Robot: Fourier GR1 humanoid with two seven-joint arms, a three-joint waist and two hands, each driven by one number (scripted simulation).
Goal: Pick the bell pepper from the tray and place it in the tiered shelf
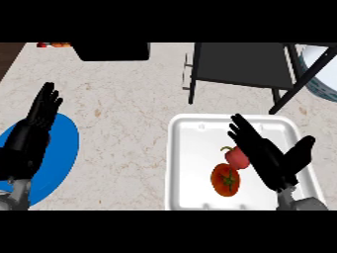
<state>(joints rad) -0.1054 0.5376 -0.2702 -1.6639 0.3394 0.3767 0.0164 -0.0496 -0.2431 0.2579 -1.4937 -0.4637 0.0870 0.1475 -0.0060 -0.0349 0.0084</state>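
Note:
A small red bell pepper (236,156) lies in the white tray (192,148), just above a red tomato (226,180). My right hand (267,157) hovers over the tray with fingers straight, its fingers right beside the pepper and partly covering it. The black tiered shelf (240,64) stands at the back, beyond the tray. My left hand (34,123) is held open at the left, fingers up, over a blue plate (58,153).
A black box (114,51) sits at the back left, with small red and orange items (54,45) beside it. A white bowl with a patterned rim (331,74) shows at the back right behind the shelf's slanted legs.

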